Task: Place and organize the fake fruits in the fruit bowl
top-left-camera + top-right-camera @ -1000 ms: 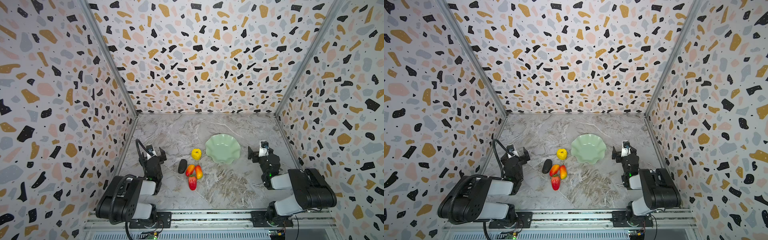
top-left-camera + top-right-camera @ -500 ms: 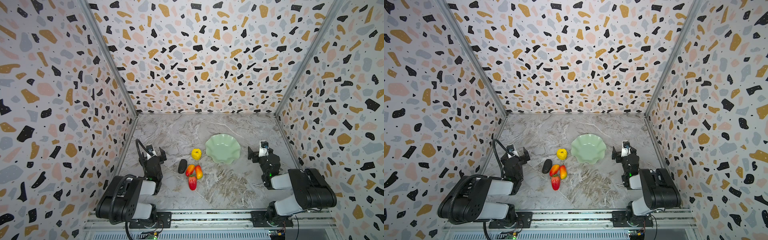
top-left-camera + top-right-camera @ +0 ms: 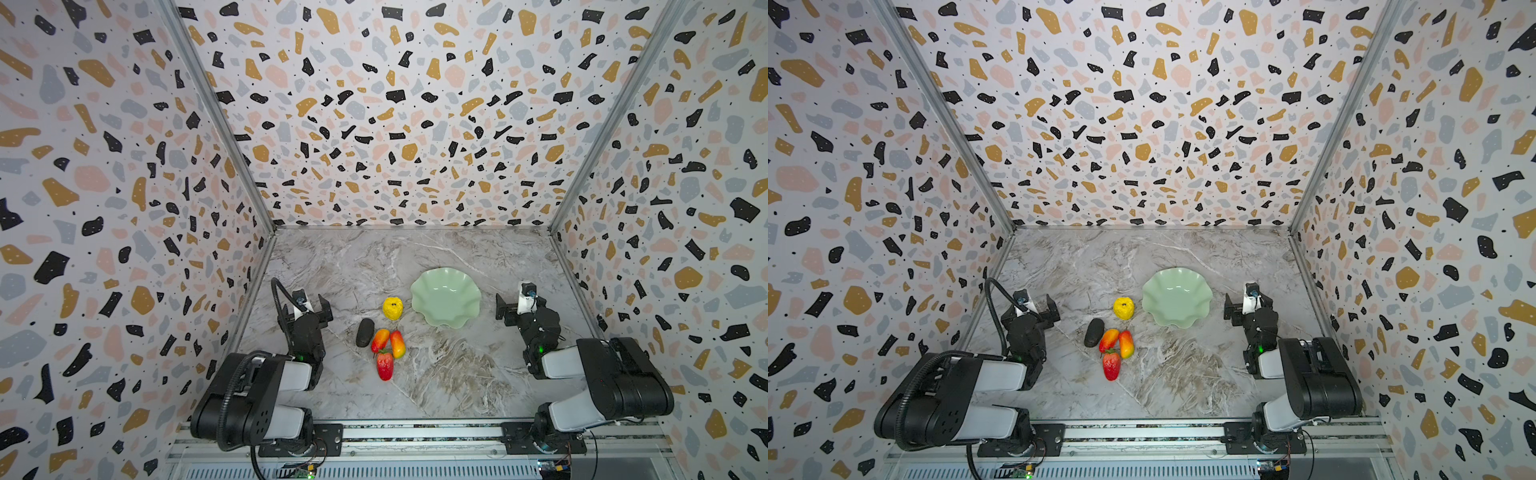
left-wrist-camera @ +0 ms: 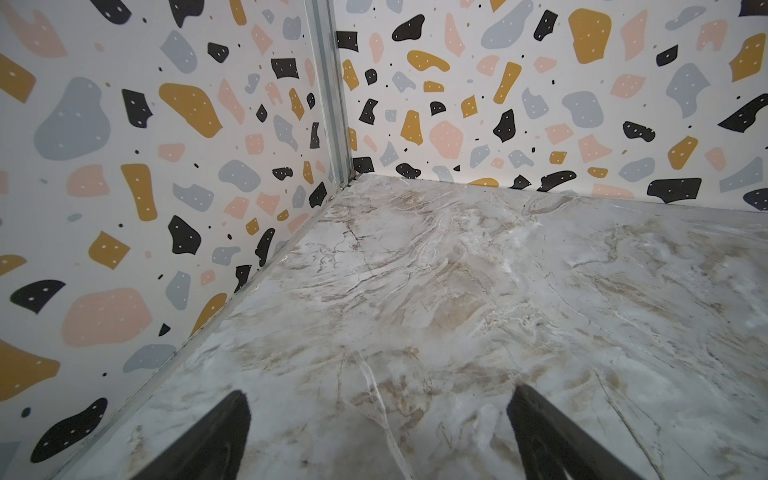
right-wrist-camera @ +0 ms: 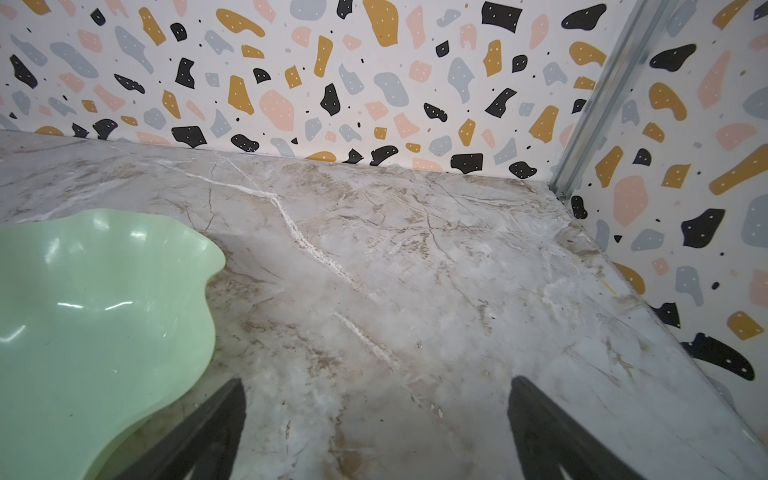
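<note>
Stand apart, holding nothing: left fingers (image 4: 216,440) and right fingers (image 5: 208,428). Lie clustered on the marbled desk (image 3: 440,382), inward of and nearer the left arm (image 3: 257,395): glossy fake fruits (image 3: 380,340), long axes running front-to-back. Sits just beside them, nearer the right arm (image 3: 602,374): empty fruit bowl (image 3: 446,297), smooth mint, scalloped.

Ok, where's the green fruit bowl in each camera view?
Top view: fruit bowl right of centre, beside the yellow fruit.
Top view: near centre, same neighbour.
Left wrist: not in it.
Right wrist: cut off at the frame edge.
Shared landmark: terrazzo back wall.
</note>
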